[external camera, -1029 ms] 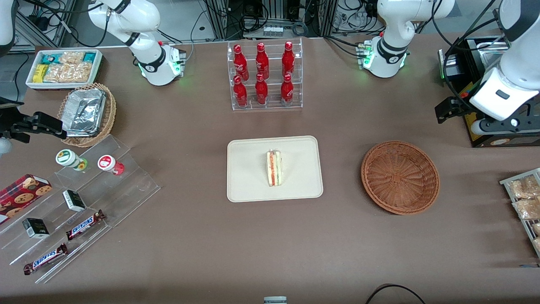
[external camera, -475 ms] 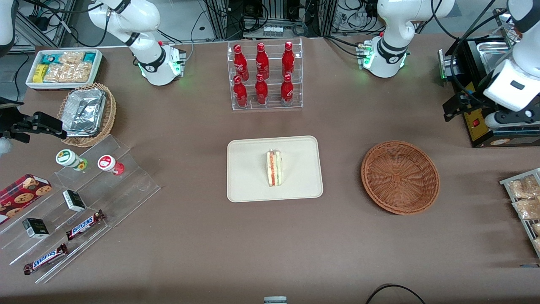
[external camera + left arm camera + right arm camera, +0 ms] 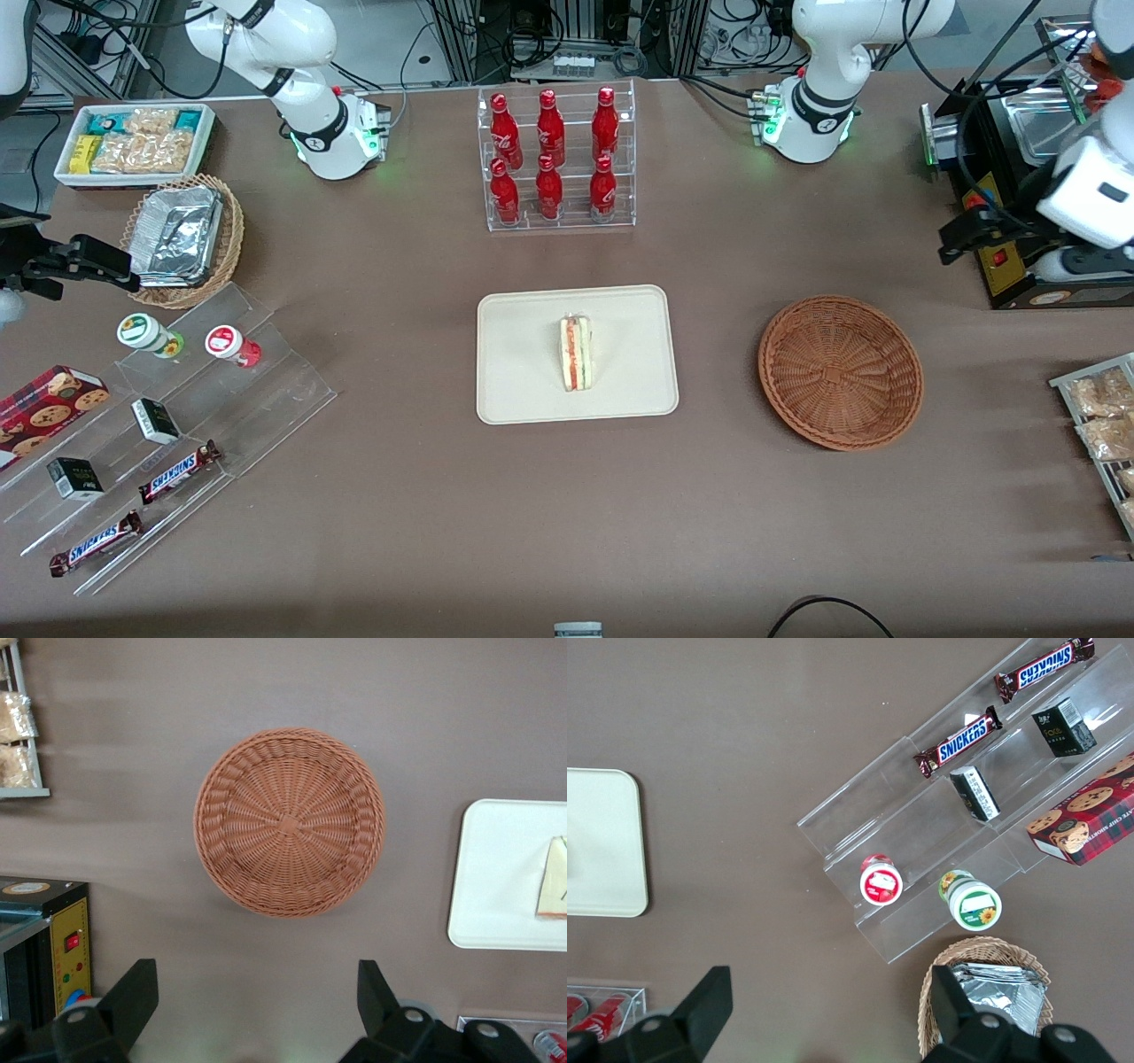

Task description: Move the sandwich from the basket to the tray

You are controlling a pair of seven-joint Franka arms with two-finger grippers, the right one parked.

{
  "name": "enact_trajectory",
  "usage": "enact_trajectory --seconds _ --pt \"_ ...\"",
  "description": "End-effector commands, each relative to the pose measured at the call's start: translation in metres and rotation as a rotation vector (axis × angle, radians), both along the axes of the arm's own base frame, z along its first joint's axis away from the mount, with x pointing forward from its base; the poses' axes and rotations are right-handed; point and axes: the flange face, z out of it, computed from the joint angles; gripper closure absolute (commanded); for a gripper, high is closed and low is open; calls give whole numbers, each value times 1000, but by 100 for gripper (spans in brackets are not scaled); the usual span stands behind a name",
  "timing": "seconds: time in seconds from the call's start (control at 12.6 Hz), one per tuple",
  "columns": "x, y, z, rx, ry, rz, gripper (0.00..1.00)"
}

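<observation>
With the sandwich (image 3: 576, 353) lying on the tray (image 3: 518, 390), the gripper (image 3: 257, 992) hangs raised — fingers spread, holding nothing.
The basket (image 3: 840, 372) sits at the tray's three o'clock — arm drawn toward its own table end.

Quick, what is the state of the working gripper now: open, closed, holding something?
Gripper: open, fingers spread wide, holding nothing, raised near the table's working-arm end, apart from the basket.

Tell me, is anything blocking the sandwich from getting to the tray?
Nothing visible: the sandwich already lies on the tray. The basket is empty, and the open claw hangs above the table beside it, holding nothing.
</observation>
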Motion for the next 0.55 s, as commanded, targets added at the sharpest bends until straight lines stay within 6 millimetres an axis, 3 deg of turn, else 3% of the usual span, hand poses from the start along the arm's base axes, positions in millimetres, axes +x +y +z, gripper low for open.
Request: enact_trajectory --seconds 0.0,0.47 --pt "3 7 11 -19 -2 3 1" --pt "9 2 11 -16 -7 -68 1"
